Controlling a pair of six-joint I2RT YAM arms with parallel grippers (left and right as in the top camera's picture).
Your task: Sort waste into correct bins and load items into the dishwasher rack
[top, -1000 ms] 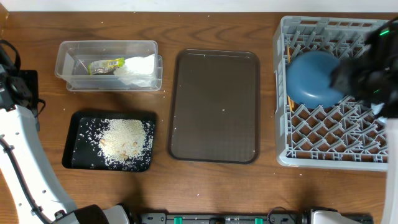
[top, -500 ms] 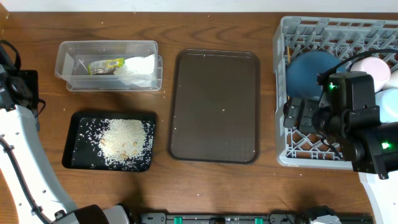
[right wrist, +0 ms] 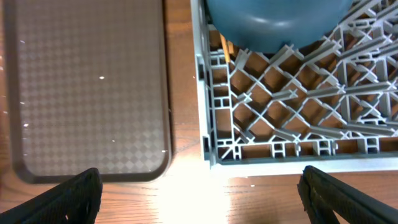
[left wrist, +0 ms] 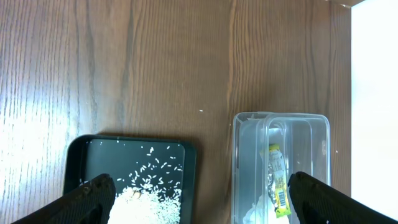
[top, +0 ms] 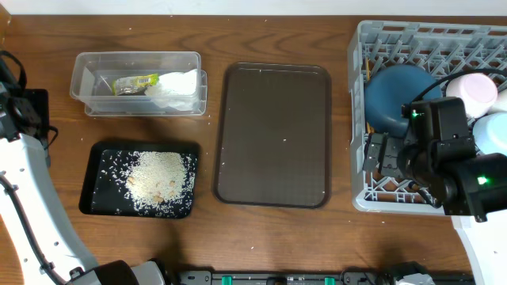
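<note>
Rack (top: 380,47): one, grey plastic lattice, at the right end of the wooden table (top: 277,237).
- In it we count at least four items. One smooth blue bowl (top: 396,95) sits at the rack's left side, dome toward the overhead camera, opening unseen.
- One pink cup (top: 479,87) and two white cups (top: 493,131) sit to its right.

Brown tray (top: 275,134): one, textured, rounded rectangle, long axis far-to-near, mid-table.

Black tray (top: 103,162): one, long axis left-right, holding a heap of rice (top: 158,178).

Clear tub (top: 87,71): one, plastic, long axis left-right, behind the black tray. It holds one yellow-green wrapper (top: 135,81) and white tissue (top: 176,83).

Right gripper (top: 380,154): fingers spread, holding nothing, over the rack's near-left corner.

Left gripper (left wrist: 208,196): fingers spread, holding nothing, above the black tray and tub.
</note>
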